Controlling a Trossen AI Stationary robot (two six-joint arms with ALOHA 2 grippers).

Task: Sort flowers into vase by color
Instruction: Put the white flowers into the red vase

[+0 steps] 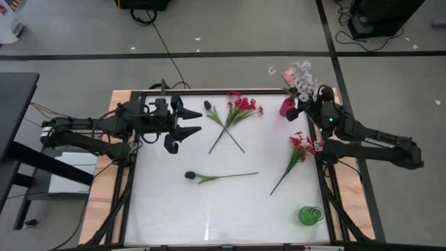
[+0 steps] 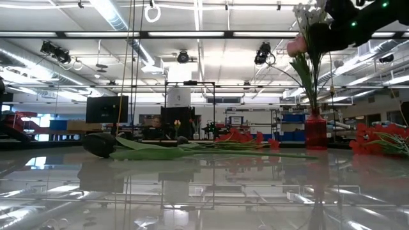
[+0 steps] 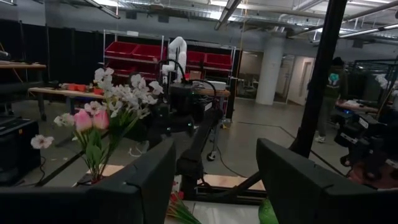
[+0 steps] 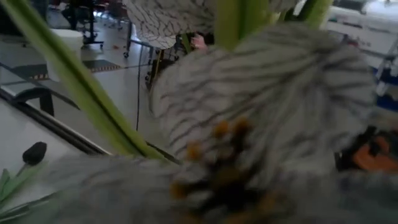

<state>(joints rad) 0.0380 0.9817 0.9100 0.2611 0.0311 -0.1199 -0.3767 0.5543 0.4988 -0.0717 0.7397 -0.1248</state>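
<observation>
A red vase at the table's far right holds white sprays and pink buds. My right gripper hovers shut right beside those white blossoms; one blossom fills its wrist view and hides the fingers. On the table lie a red spray crossed by a dark-budded stem, another dark bud with its stem, and a second red spray. My left gripper hangs open over the table's left side, empty. My right gripper is up against the white blossoms in the red vase. Its fingers are hidden in every view, so I cannot tell whether it touches a blossom or a stem.
A green vase stands by the near right corner. The near left of the white table is bare. Beyond the far edge is an open workshop floor with cables.
</observation>
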